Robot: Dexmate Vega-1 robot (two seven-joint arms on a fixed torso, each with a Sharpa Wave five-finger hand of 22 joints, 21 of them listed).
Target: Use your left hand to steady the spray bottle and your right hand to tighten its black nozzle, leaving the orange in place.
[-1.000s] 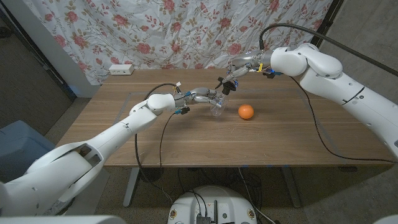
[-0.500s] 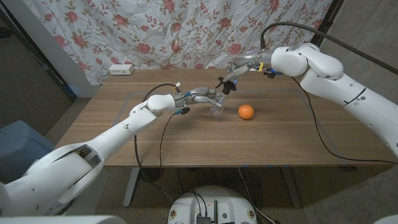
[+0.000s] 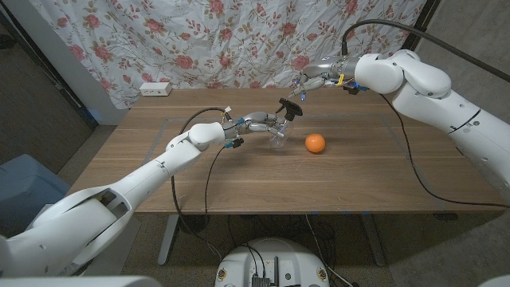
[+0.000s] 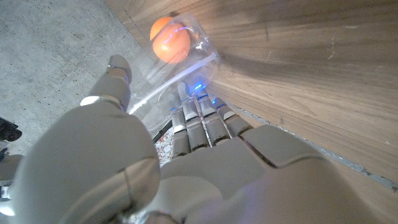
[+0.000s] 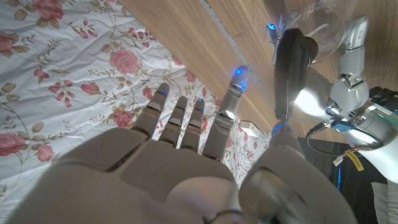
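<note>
Could tip the clear spray bottle (image 3: 278, 137), standing mid-table just beside the orange (image 3: 315, 143), or nudge that orange, if twisted off-axis. Left hand (image 3: 256, 122) wrapped round the bottle's body, gripping it. Right hand (image 3: 307, 80) spread, holding nothing, fingertips near the black nozzle (image 3: 289, 107), seemingly just clear of it.

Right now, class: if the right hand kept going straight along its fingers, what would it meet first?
Probably the black nozzle of the spray bottle, just ahead of the right hand; depth is unclear.
</note>
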